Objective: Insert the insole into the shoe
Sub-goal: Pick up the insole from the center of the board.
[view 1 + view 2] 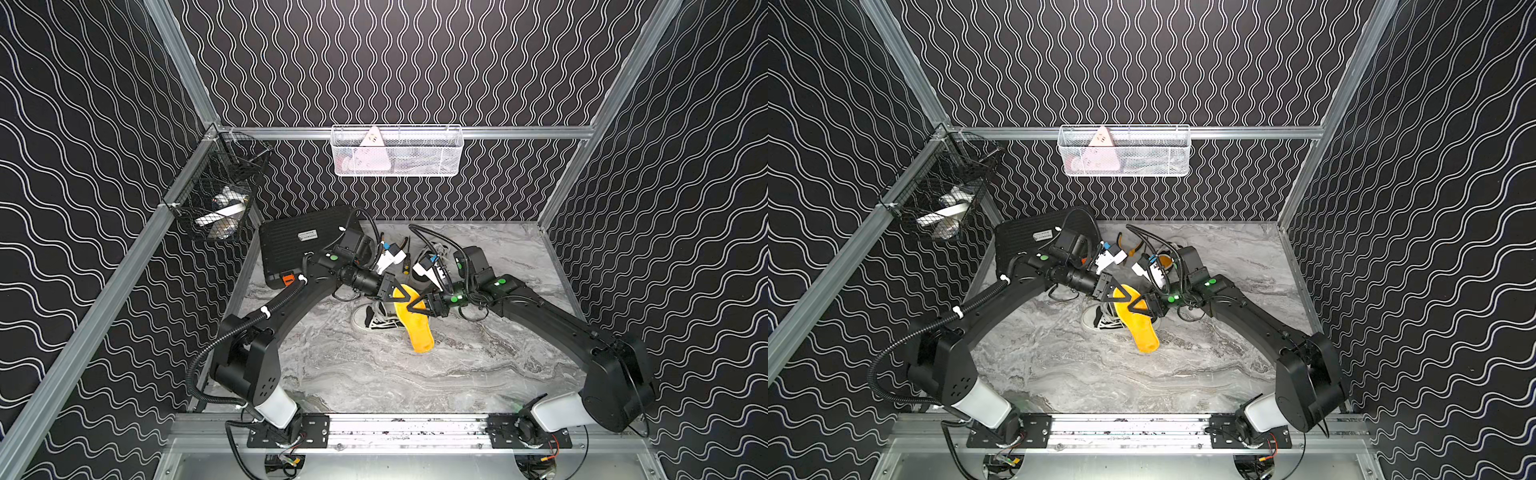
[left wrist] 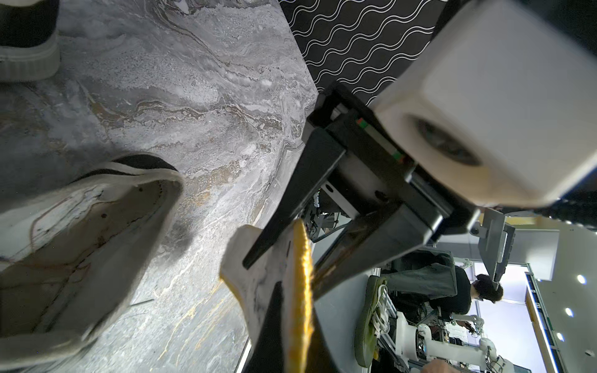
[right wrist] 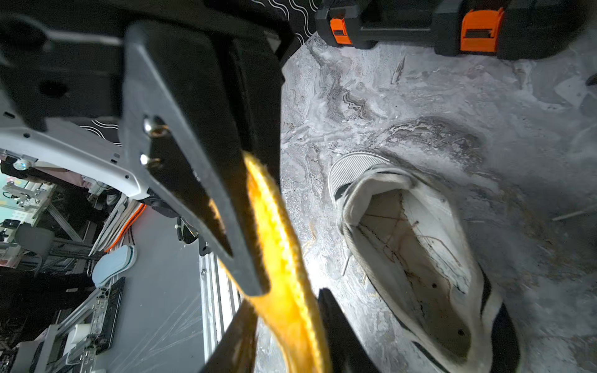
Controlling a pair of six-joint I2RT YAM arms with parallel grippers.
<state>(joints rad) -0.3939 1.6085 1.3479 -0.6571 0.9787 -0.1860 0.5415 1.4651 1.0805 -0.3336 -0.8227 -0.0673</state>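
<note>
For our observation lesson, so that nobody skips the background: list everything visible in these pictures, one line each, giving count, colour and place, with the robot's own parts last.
insole: one, yellow, held in the air over the sneaker
sneaker: one, black and white, mid-table, nothing inside it
second sneaker: one, black with a white sole, at the table's back, mostly hidden
screwdriver: one, yellow-and-black handle, at the table's back
case: one, black with orange latches, back-left corner
white wire basket: one, on the back rail, contents unclear
black wire basket: one, on the left rail, contents unclear
table: one, grey marble
left gripper: one, black, shut on the insole's far end
right gripper: one, black, gripping the insole beside it
</note>
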